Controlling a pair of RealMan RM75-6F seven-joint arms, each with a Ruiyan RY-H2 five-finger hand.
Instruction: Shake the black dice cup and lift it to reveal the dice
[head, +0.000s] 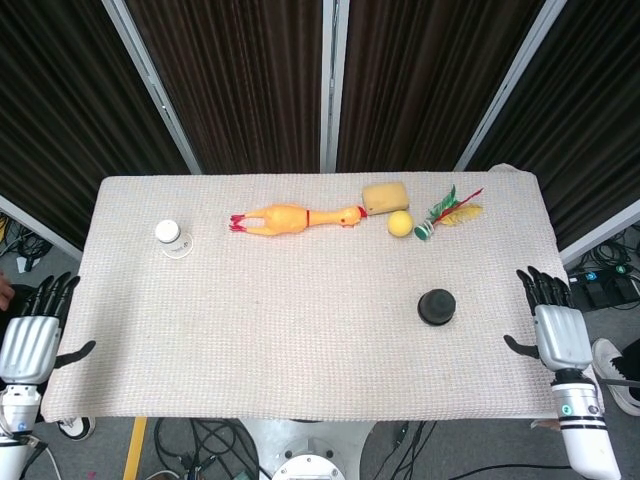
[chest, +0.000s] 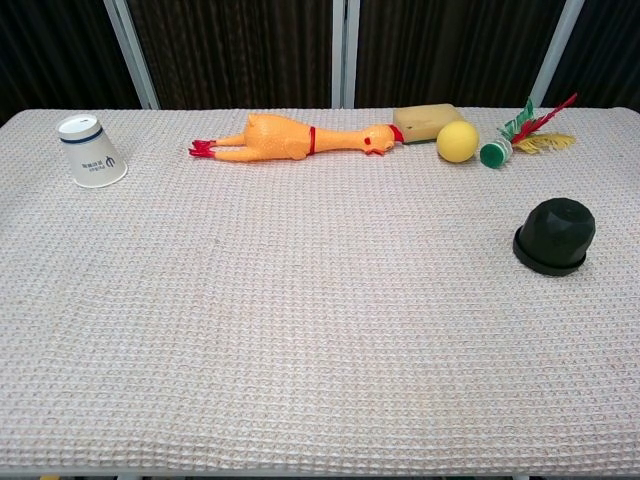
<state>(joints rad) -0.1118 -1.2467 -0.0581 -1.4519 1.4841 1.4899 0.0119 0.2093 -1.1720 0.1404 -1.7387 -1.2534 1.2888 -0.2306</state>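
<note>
Head view: black cup (head: 436, 307) mouth-down on the tabletop (head: 300, 330), right of centre, nothing touching it. Right hand (head: 549, 325) at the right edge, well apart from the cup, empty with fingers spread. Left hand (head: 33, 335) off the left edge, likewise empty and spread. Along the far side: rubber chicken (head: 294, 216), sponge (head: 385, 195), yellow ball (head: 400, 223), shuttlecock (head: 445, 215). White paper cup (head: 171, 236) upturned at far left.

Chest view: neither hand showing. Cup (chest: 554, 235) squat, domed, sitting on a wider rim or base near the right edge. Dice hidden, presumably beneath.

Likely risks: smooth dome slipping from a loose grasp; a sideways reach nudging the cup toward the near right edge; tilting while shaking letting dice escape under the rim; a high shake flinging dice off the tabletop.
</note>
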